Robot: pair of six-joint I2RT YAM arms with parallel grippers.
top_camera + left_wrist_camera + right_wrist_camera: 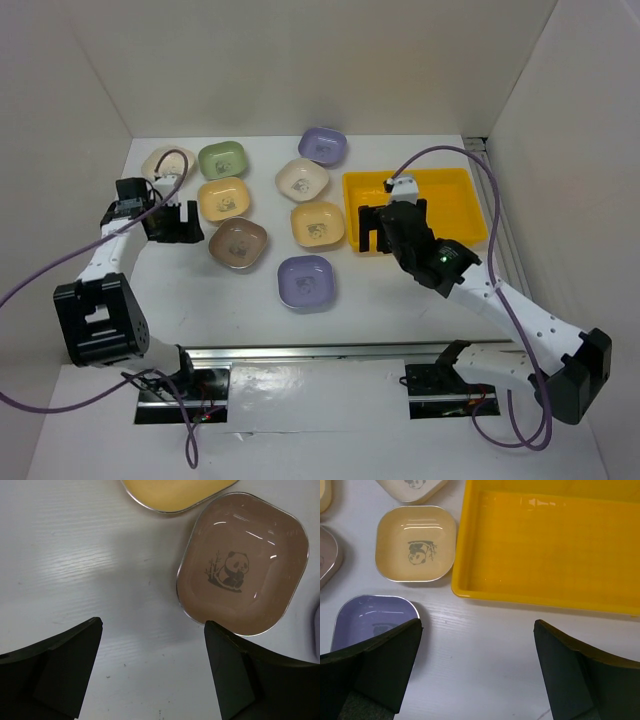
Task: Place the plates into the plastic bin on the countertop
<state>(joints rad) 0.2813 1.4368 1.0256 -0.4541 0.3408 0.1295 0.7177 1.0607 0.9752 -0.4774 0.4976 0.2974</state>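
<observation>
My left gripper [152, 624] and right gripper [477, 624] gape wide, empty. The brown plate [242, 562] looks light, stiff, glossy; I'd pinch its rim.

Bright, even overhead light; soft shadows, glare on glossy dishes.

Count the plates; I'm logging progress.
8, all outside the plastic bin. Left: corner cream plate, green plate, left yellow plate, brown plate. Middle: far lavender plate, middle cream plate, middle yellow plate, near lavender plate.
</observation>
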